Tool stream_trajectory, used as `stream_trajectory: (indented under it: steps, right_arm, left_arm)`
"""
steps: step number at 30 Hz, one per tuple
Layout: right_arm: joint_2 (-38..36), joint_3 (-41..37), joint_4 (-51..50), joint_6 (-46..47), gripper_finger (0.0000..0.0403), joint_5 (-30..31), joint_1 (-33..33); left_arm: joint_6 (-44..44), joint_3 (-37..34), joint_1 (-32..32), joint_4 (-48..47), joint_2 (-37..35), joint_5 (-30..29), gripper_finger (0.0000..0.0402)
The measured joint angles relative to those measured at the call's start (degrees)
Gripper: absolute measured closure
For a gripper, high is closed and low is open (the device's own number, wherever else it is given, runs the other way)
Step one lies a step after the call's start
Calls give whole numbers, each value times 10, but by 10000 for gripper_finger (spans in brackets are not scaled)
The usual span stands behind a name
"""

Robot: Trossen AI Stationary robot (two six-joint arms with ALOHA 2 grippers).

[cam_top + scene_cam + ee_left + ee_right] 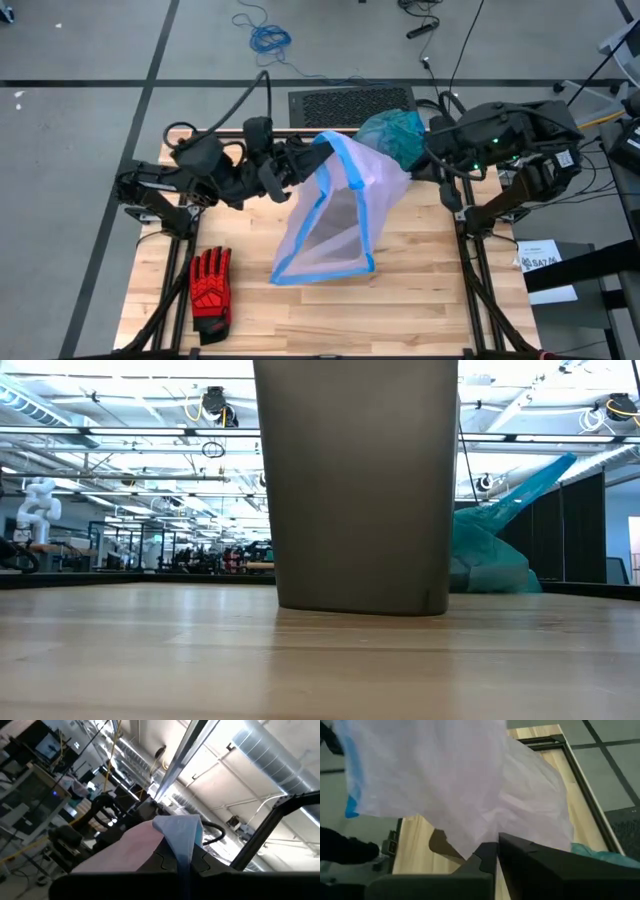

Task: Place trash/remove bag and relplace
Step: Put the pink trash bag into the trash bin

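Both grippers pinch the lilac bag (335, 215) and hold it spread over the bin (356, 485)
Left gripper (308, 160) is clamped on the blue rim at the bag's far corner, and right gripper (497, 851) is closed on the thin film at the opposite side, so the mouth hangs open between them above the table (420, 290); the teal-green bag (392, 135) sits bunched at the far edge, just beside the right arm. A slip looks likeliest on the right, where only smooth film is pinched, and an uneven pull could let the mouth sag or miss the bin's rim. Left arm reaches in high from its side, the right folds inward, and both wrists point toward the middle
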Motion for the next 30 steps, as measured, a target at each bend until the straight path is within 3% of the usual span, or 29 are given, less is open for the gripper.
stream_trajectory:
  steps: [4, 10, 19, 24, 30]
  right_arm:
    - [-6, -1, -11, -7, 362, 2, 1]
    - [-31, -1, -1, -9, 279, 13, 1]
    - [-79, -1, 77, 10, 190, -36, 1]
    - [-99, 0, 116, -11, 183, 1, 0]
    - [-82, 0, 116, -71, 228, 139, -3]
  left_arm:
    - [-24, 0, 9, 2, 7, 14, 402]
    - [-24, 0, 12, 3, 8, 14, 401]
    - [-24, 0, 13, 2, 8, 14, 402]
    - [-24, 0, 18, 2, 8, 14, 401]
    - [-24, 0, 19, 2, 8, 27, 402]
